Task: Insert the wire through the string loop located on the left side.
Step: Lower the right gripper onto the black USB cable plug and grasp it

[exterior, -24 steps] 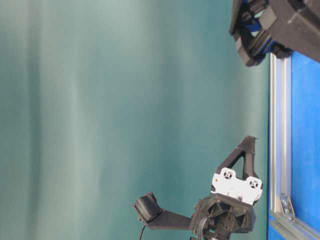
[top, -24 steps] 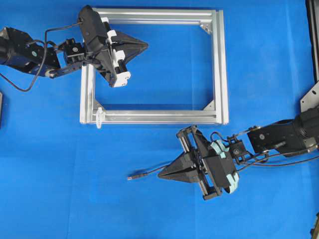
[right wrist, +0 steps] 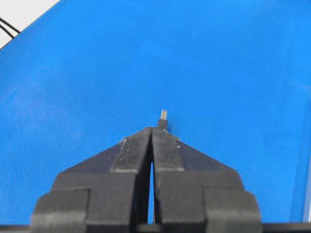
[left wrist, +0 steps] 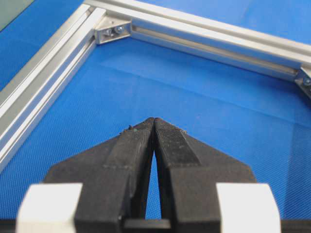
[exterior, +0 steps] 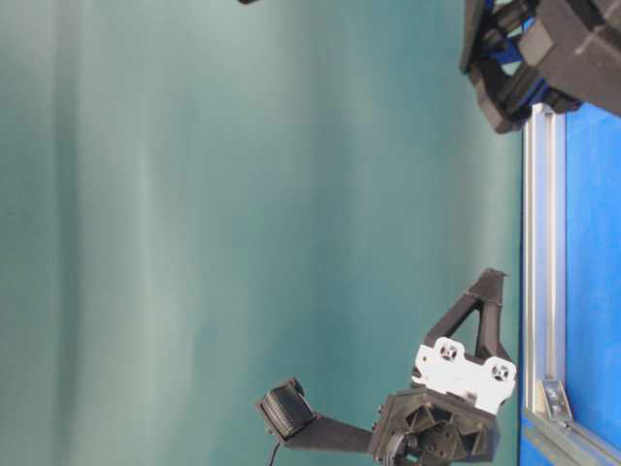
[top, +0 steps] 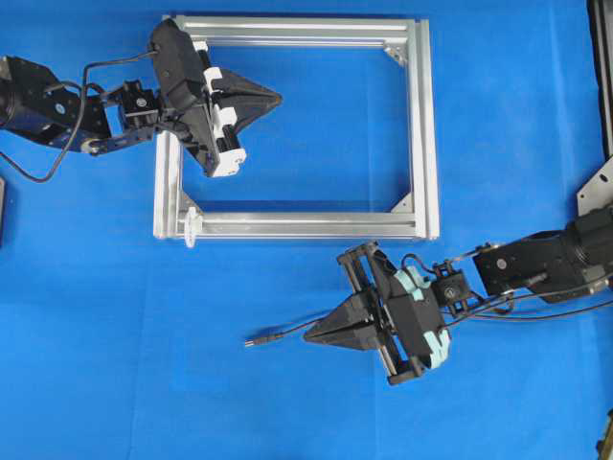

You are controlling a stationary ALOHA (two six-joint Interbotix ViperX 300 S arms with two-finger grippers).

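Overhead view: both tools are pressed together, holding nothing. The right tool [top: 308, 335] sits above the wire [top: 280, 336]; a bad grab could push its plug farther from the string loop [top: 191, 226].

Brushed silvery metal frame [top: 421, 125], matt blue woven cloth [top: 144, 364]

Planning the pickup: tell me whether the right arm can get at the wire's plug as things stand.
Probably yes. The plug lies on bare blue cloth just ahead of the right gripper, nothing between them. The jaws are shut, though, and must open first.
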